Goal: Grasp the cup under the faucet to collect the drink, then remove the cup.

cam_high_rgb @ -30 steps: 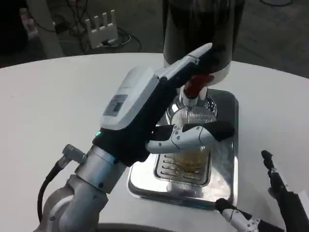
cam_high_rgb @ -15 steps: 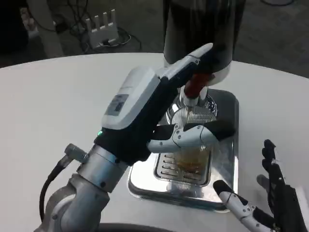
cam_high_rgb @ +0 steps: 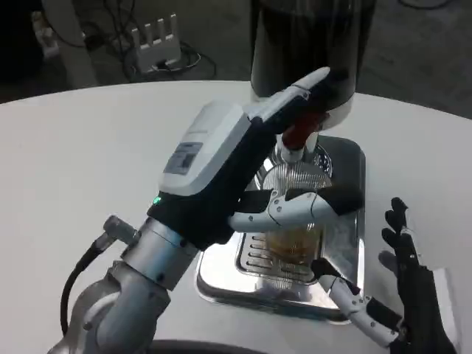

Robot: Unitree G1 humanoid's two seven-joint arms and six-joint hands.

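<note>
**Left hand at faucet above cup; right hand spread at tray corner**

The left hand (cam_high_rgb: 258, 173) reaches forward over the tray (cam_high_rgb: 346, 284). Its thumb passes above the cup (cam_high_rgb: 293, 240), and its upper fingers lie against the red faucet (cam_high_rgb: 297, 136) just above. The hand grips the faucet, though the forearm hides most of the contact.

The cup stands under the left hand's fingers, directly below the faucet, on the slotted grille (cam_high_rgb: 259, 258) of the tray. It is clear and ribbed, with an amber drink visible in its lower part. The fill level cannot be read.

The dispenser (cam_high_rgb: 310, 44), dark and cylindrical, stands just beyond the left hand's fingertips.

The right hand (cam_high_rgb: 402, 295) is near the tray's corner, to the right of the left hand. Its fingers are apart and hold nothing. One finger lies over the tray rim; the others point upward above the table (cam_high_rgb: 88, 162).
</note>
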